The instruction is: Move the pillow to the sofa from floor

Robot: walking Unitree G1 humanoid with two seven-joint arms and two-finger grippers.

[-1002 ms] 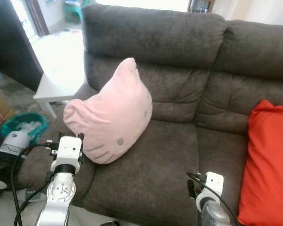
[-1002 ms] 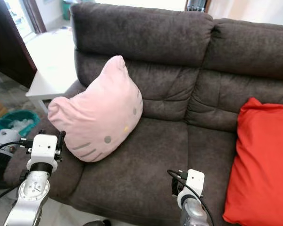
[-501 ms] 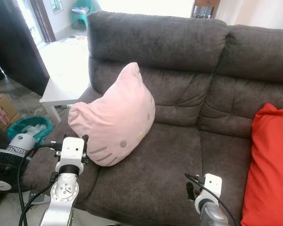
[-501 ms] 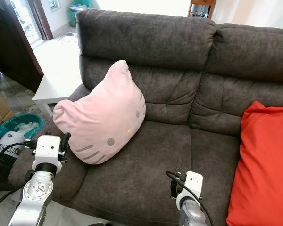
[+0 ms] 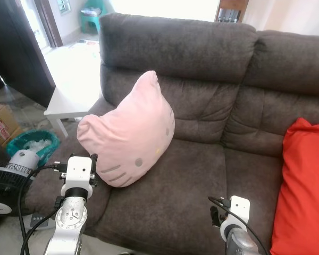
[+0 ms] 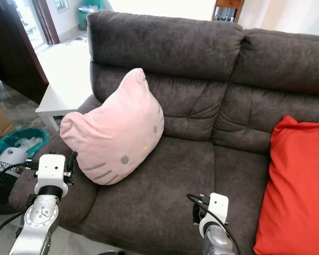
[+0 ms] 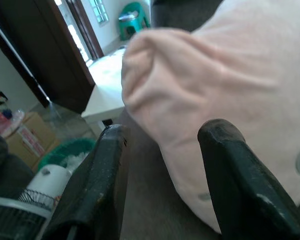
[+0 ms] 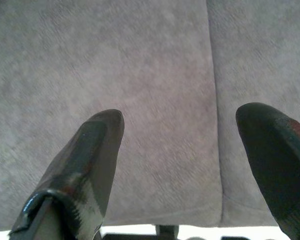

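While the pink pillow (image 5: 128,139) rests on the seat of the grey sofa (image 5: 202,175), leaning back on the sofa's backrest, the left claw (image 7: 162,145) is held just in front of its lower corner. The two black fingers (image 7: 102,175) of this claw are spread apart, and nothing is gripped between them. The pillow's corner is seen just ahead of the gap between the fingers, but it cannot be told for sure whether a finger touches the soft cloth.

The right claw (image 8: 182,127) is held low over the front of the seat, well apart from the pillow and on the other side of it from the left claw. Its fingers are wide open too, with nothing held, and the seam between two seat cushions is seen past them.

A red cushion (image 5: 303,186) is propped up on the sofa beyond the right claw. A white bench (image 5: 74,93) is seen past the left claw, beside the sofa arm, with a green basket (image 5: 32,143) and a white fan (image 5: 5,180) on the floor near it.
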